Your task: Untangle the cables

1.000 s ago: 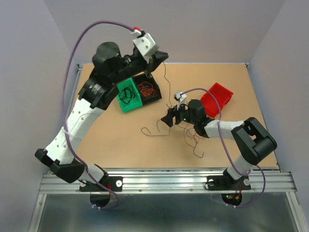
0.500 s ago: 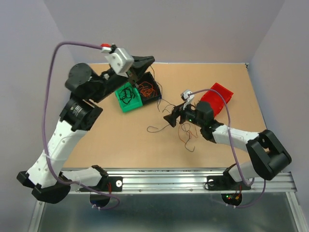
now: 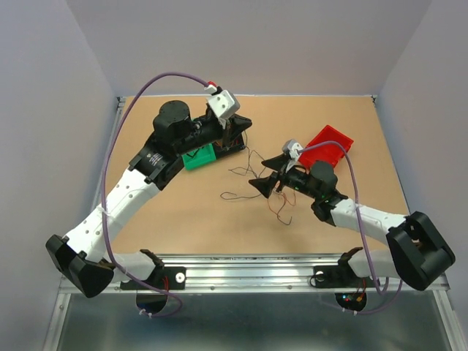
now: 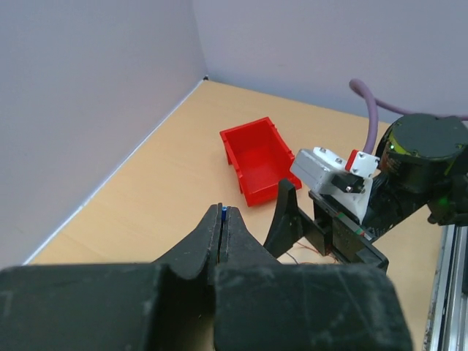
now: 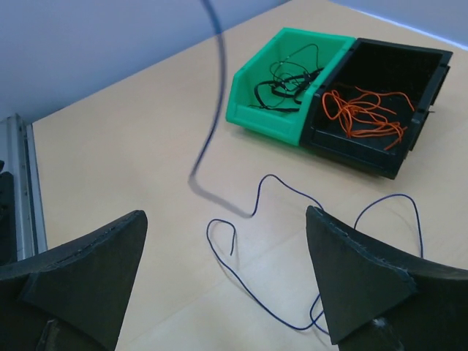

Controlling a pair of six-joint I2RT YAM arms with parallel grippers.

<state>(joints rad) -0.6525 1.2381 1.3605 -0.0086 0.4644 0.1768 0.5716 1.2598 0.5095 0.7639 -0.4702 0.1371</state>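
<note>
Tan tabletop, left claw pinched on a barely visible blue cable, right claw spread wide, empty.

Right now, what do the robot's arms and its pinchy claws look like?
Both arms are white tubes with chunky black joints: the left arm and the right arm. A thick lavender cord loops along each. The left gripper and right gripper are black, with pointy, wedge-shaped fingers. Each wrist carries a small white camera box.
</note>
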